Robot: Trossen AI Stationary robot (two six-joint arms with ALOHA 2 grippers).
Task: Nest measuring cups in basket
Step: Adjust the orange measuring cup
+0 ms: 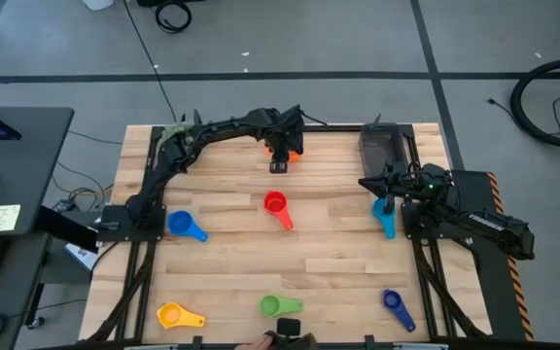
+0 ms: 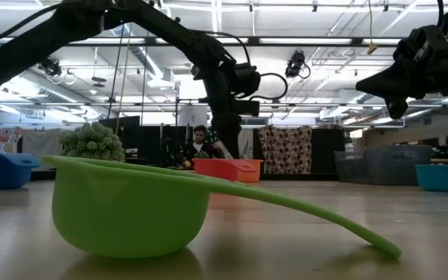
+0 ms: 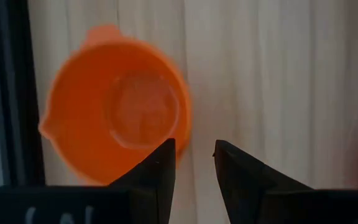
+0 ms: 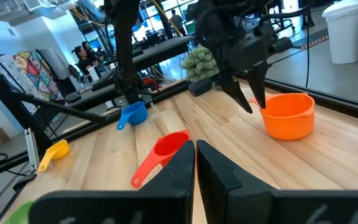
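The orange measuring cup stands upright on its base at the table's far middle. My left gripper hangs over it, pointing steeply down and open. Its fingertips are at rim height beside the cup, with bare wood between them. I cannot tell whether one finger grazes the rim. My right gripper waits shut at the right side, holding nothing. The dark grey basket sits at the far right. On the table lie the red, blue, light blue, yellow, green and dark blue cups.
A fuzzy green plant ball sits at the far left corner. Black arm frames run along both side edges. The green cup fills the low view's foreground. Bare wood lies between the orange cup and the basket. People stand in the room behind the table.
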